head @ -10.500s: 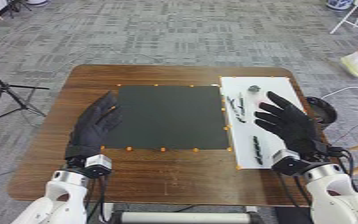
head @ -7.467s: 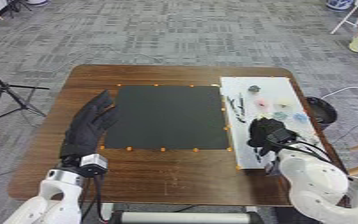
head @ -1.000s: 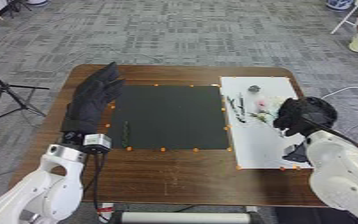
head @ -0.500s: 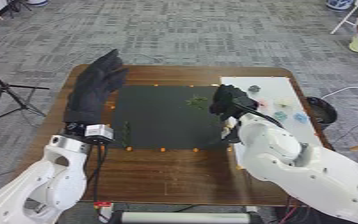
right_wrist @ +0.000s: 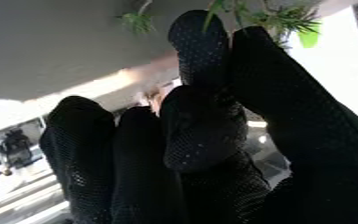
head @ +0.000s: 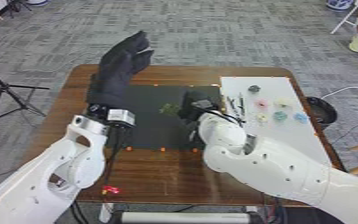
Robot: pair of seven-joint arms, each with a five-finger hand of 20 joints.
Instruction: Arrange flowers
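Sprig [head: 169,108] is pinched at fingertips of right hand [head: 196,104] over dark mat [head: 149,134], leaves protruding, presumably for unobstructed placement. Left hand [head: 122,62], fingers extended, stands aside, likely giving room. Blossoms [head: 280,116] lie spaced on white board [head: 273,85], probably easing single picks.

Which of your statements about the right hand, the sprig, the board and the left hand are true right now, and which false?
1. The right hand is over the dark mat. True.
2. A green sprig is at the right hand's fingertips. True.
3. The white board is left of the dark mat. False: it is to the right.
4. A pink flower lies on the white board. True.
5. The left hand is over the white board. False: its fingers extend past the table's far edge.
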